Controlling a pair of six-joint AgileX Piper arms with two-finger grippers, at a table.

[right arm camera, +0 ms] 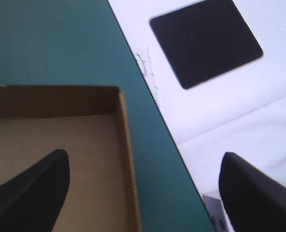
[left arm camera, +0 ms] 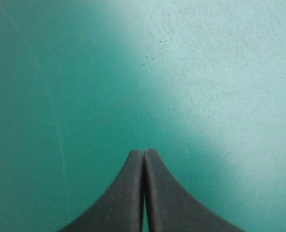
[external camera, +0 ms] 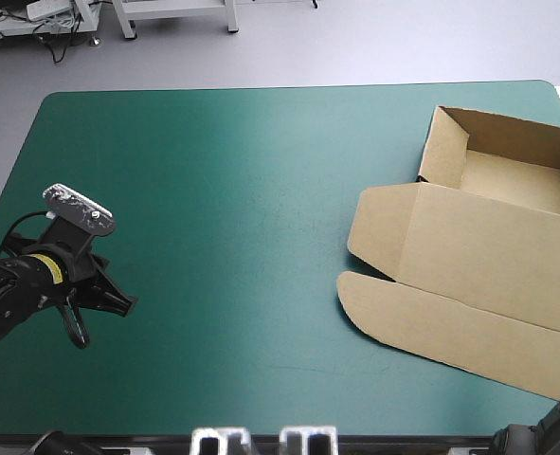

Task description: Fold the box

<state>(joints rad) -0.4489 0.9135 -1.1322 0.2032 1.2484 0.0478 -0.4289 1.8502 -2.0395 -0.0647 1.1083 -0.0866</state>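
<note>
Hovering wide over the brown box point(right arm camera: 60, 126), right jaws seem set to grip a wall; left jaws, pressed together, idle.

open teal-green cover point(external camera: 242, 209) left and centre; brown box point(external camera: 469, 256), walls raised, blocking right side

Black curved-fin gripper point(left arm camera: 143, 152), yellow-banded arm point(external camera: 19, 289)
</note>
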